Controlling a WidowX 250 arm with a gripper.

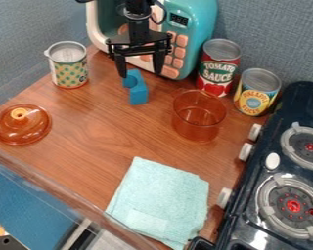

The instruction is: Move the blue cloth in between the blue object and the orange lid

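The cloth (160, 197) is pale blue-green, soft and slightly nubbly, folded into layers with rounded, uneven edges. The blue block (139, 94) is smooth and solid, with a curved notch cut into 1 side. The orange lid (22, 131), glossy, see-through and domed with a round knob, is left of the block and lower in the view; the see-through amber pot (198, 117) is to the block's right. Beyond the pot from the block are 2 metal cans, 1 with a red label (218, 68) and 1 with a yellow label (257, 93). A dotted tin (69, 68) is left of the block.

The counter (87, 146) has brown wood grain. Behind the block are a turquoise toy microwave (201, 19) and a woven-looking grey-blue wall (270, 34); well to its right is a dark stove (251, 195) with 2 ringed burners.

The cloth lies flat, well below the block in the view. It is nearly square, so its long axis is hard to tell; 1 corner points up roughly toward the block.

The black gripper (140, 73) hangs over the block's upper end, its 2 fingers spread wide and gripping nothing.
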